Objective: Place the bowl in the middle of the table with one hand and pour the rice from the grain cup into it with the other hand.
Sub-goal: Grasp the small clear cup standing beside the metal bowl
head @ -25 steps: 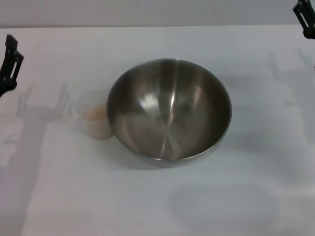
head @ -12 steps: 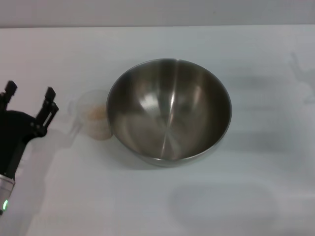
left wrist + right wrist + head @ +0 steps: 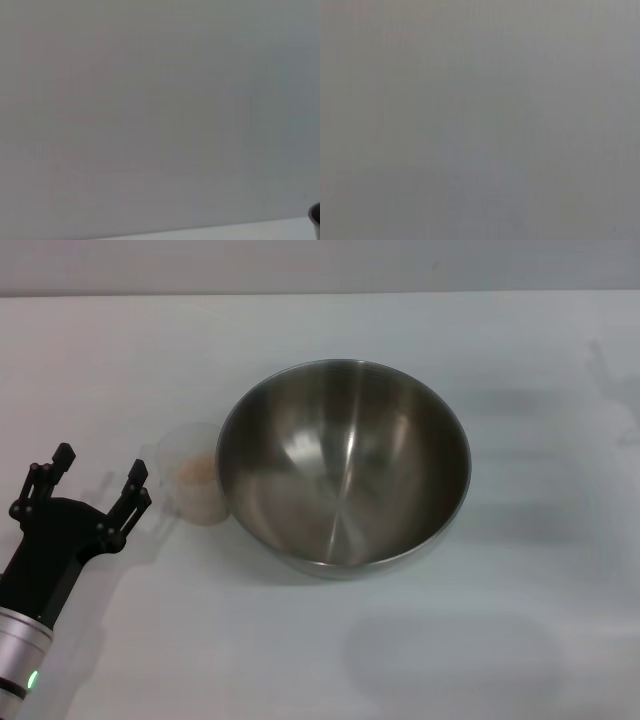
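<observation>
Centrally on the plain white tabletop (image 3: 520, 640) sits the large round stainless-steel bowl (image 3: 343, 466), upright, its shiny brushed grey inside facing up and holding nothing that can be seen. Touching or all but touching its left wall stands the small translucent whitish plastic grain cup (image 3: 192, 482), upright, far smaller than the bowl. A low mass of pale beige rice (image 3: 198, 469) shows through the cup's wall and at its mouth; the cup's small side handle points away from the bowl, toward the left.

Just to the left of the cup, and a little nearer the robot, is the black two-fingered left hand (image 3: 98, 472). Its two fingers are spread apart and grasp nothing; the finger closer to the cup lies just beside the handle, though whether it touches the handle cannot be told. The cup stands outside the gap between the fingers, off to their right. Behind the hand, the arm runs down toward the lower left corner of the head view, ending in a silver-white cylindrical segment with a small green light (image 3: 33, 679).

From the left wrist, almost all that shows is a flat pale grey surface, with a sliver of something dark at one edge. From the right wrist, only a uniform grey field shows, and the right hand appears in no view.
</observation>
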You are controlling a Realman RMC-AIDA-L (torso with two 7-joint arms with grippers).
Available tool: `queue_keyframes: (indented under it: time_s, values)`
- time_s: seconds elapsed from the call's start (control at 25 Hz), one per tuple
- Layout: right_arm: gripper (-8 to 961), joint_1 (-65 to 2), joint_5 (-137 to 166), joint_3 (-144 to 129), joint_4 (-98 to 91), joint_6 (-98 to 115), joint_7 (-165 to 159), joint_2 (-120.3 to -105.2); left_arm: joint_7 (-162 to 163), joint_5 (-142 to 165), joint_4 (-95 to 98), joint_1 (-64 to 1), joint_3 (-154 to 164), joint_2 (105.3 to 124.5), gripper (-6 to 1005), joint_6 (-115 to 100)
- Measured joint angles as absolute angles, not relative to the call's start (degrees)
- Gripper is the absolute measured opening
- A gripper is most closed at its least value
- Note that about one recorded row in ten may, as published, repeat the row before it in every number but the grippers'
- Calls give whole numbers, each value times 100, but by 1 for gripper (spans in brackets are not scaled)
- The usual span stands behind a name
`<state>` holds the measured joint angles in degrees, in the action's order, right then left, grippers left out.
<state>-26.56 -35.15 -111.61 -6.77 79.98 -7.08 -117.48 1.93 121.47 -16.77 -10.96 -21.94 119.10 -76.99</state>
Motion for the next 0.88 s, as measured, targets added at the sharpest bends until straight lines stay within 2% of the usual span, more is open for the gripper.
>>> queue_keyframes:
  time_s: [0.88]
  values:
    - [792,-2595,-3506,-11161,-683,8034,-708,-11759,140,12125,-1646,-1359,-2227,11899,764,-7054]
